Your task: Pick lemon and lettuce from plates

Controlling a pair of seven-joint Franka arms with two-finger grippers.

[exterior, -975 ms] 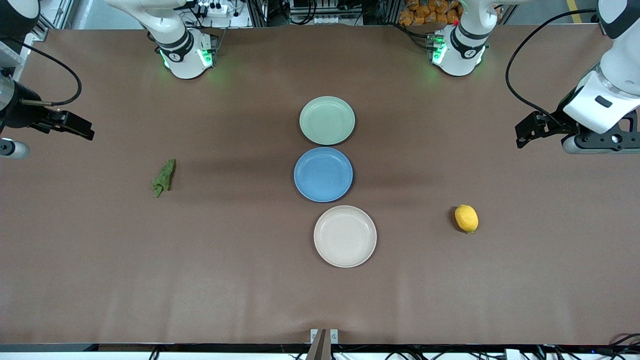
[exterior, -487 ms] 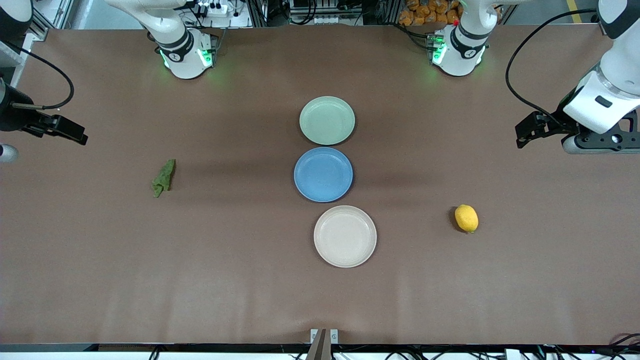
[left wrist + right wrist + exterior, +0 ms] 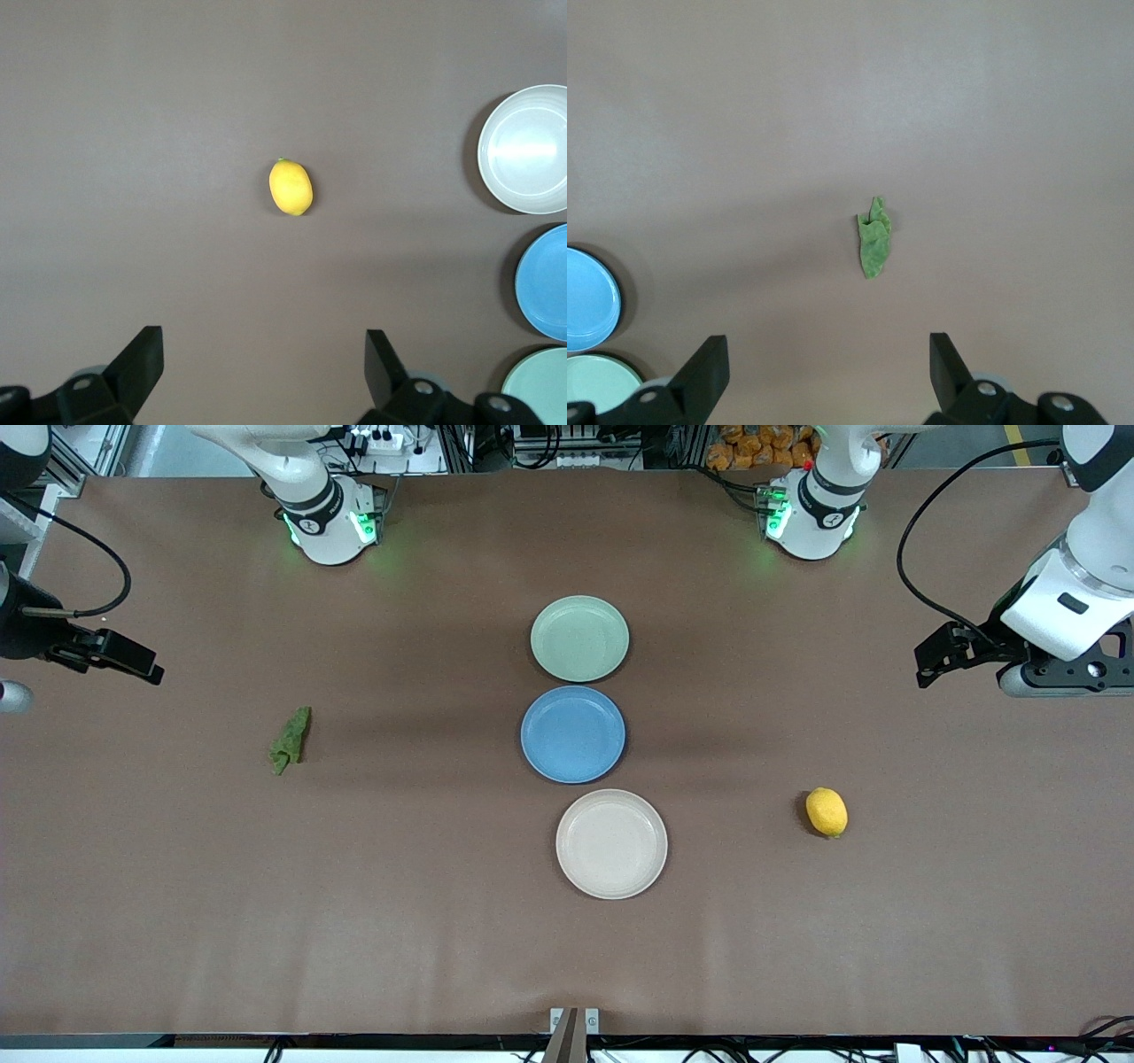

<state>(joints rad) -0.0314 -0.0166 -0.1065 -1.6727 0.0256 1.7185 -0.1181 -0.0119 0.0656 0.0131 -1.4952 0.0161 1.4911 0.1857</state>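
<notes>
The yellow lemon [image 3: 826,812] [image 3: 291,188] lies on the bare table toward the left arm's end, off the plates. The dark green lettuce [image 3: 291,740] [image 3: 874,239] lies on the table toward the right arm's end. The pale green plate [image 3: 579,638] and the beige-white plate [image 3: 611,843] stand with nothing on them in the middle. My left gripper [image 3: 923,666] [image 3: 264,341] hangs open and holds nothing, over the table at its own end. My right gripper [image 3: 152,670] [image 3: 829,347] is also open and holds nothing, over the table at its end.
A blue plate [image 3: 573,734] with nothing on it sits between the green and beige ones, the three in a row down the middle. Both arm bases [image 3: 330,522] stand along the table edge farthest from the front camera. Brown tabletop surrounds the lemon and the lettuce.
The right gripper has drifted a little toward its end of the table. The left arm has barely moved. Lemon, lettuce and plates lie where they were.
</notes>
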